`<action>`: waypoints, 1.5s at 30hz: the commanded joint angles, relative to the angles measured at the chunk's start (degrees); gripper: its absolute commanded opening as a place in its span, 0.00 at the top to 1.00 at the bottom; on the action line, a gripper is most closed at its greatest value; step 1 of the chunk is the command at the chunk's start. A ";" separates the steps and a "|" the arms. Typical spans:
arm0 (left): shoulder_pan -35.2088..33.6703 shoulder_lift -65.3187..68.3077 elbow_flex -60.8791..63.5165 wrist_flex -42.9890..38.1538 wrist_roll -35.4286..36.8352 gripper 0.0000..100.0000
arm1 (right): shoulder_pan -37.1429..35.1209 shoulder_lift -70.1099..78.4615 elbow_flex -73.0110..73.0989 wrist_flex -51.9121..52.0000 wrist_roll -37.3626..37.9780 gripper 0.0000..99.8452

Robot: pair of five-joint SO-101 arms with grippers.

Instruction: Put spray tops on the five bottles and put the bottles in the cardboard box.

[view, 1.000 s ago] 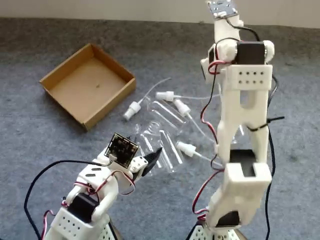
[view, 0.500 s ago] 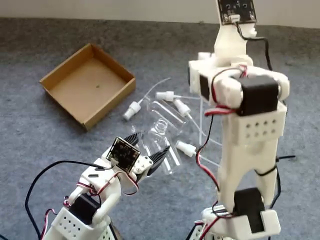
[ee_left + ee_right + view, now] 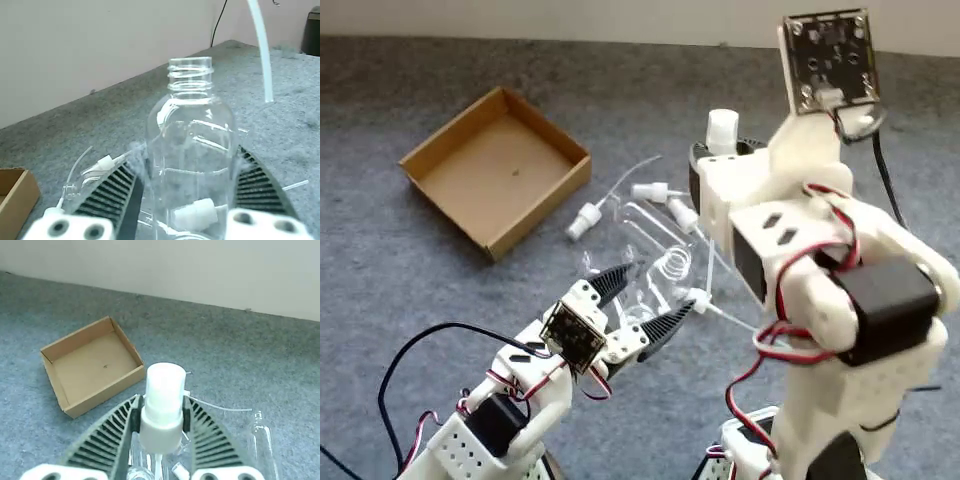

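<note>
your left pincer [image 3: 655, 292] is closed on the sides of an upright clear plastic bottle [image 3: 190, 140] with its threaded neck open. it looks light, smooth, slippery and thin-walled, so grip mid-body, gently. your right pincer [image 3: 161, 401] pinches a white spray top [image 3: 162, 385] by its rigid collar, flexible tube hanging. the cardboard box [image 3: 535, 215] sits well apart on the grey felt bench [image 3: 400, 300].

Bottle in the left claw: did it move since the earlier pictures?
Yes. In the high view the bottle has shifted to the right, farther from the cardboard box, and now stands between the fingers of the left gripper.
</note>
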 commanded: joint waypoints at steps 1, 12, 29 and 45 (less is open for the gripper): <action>1.98 -0.84 1.19 -1.93 0.62 0.85 | -0.48 -5.23 -0.84 -4.62 -0.53 0.94; 2.15 -0.84 1.19 -4.40 0.70 0.85 | -0.66 -11.56 -0.22 -10.15 -0.53 0.94; 7.08 -0.84 1.19 -6.68 0.70 0.85 | -0.75 -21.41 8.04 -9.98 -0.62 0.94; 7.16 -0.84 1.19 -6.59 0.70 0.85 | -0.75 -42.24 47.43 -36.35 -0.35 0.94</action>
